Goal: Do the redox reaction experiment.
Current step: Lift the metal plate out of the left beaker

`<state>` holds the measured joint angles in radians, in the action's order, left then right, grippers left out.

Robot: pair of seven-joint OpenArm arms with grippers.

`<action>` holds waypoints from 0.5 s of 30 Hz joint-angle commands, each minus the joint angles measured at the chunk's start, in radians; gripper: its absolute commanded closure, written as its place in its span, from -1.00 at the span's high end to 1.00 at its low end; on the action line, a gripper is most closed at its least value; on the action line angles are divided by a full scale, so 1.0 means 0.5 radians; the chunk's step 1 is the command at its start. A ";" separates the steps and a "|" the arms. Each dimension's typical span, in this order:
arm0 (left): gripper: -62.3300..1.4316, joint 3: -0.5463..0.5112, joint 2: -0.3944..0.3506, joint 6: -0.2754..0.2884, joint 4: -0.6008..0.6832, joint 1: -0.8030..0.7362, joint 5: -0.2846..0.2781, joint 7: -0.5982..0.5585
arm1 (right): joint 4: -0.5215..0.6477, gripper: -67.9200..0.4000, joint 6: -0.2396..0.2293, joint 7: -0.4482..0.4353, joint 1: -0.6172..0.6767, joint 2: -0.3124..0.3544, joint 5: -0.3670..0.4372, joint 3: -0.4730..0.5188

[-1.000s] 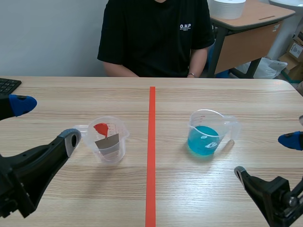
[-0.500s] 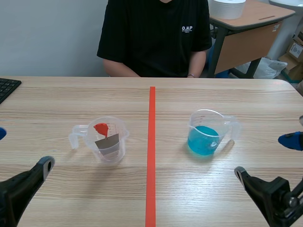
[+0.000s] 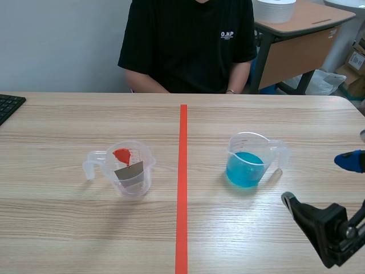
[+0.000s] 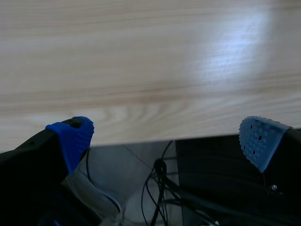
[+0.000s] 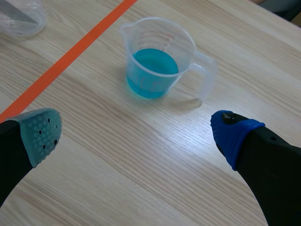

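Clear plastic beaker of blue liquid (image 3: 246, 162) stands upright, handle pointing right; left gripper (image 4: 165, 139) and right gripper (image 5: 136, 133) gape empty.

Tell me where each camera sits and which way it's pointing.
Scene view: between the arms, facing across the table toward the seated person; only the right pincer shows, open.
Left wrist view: above the left pincer, open, looking down past the table's edge at cables.
Right wrist view: above the right pincer, looking forward and down at the blue-liquid cup.
Shared: scene and right wrist views both show that cup and the orange tape line.
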<state>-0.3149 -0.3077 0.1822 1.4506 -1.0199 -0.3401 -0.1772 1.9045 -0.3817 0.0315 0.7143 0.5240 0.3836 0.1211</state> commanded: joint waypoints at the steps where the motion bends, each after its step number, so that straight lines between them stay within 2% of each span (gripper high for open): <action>1: 1.00 -0.003 0.027 -0.008 -0.018 0.002 -0.005 -0.070 | 0.034 1.00 -0.017 -0.029 -0.060 0.038 0.005 -0.005; 5: 1.00 -0.001 0.095 -0.008 -0.174 0.008 -0.004 -0.112 | 0.034 1.00 -0.033 -0.028 -0.145 0.072 0.004 -0.005; 6: 1.00 0.001 0.109 -0.006 -0.204 0.014 0.003 -0.115 | 0.034 1.00 -0.069 -0.028 -0.167 0.078 0.004 -0.005; 11: 1.00 0.008 0.161 0.001 -0.335 0.066 0.032 -0.117 | 0.034 1.00 -0.361 -0.031 -0.279 0.122 0.004 -0.036; 15: 1.00 0.059 0.160 0.000 -0.426 0.110 0.038 -0.105 | 0.034 1.00 -0.542 -0.039 -0.397 0.208 0.005 -0.153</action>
<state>-0.2932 -0.2245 0.1829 1.2251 -0.9627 -0.3206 -0.2184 1.9045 -0.6533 0.0277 0.5373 0.6098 0.3813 0.0525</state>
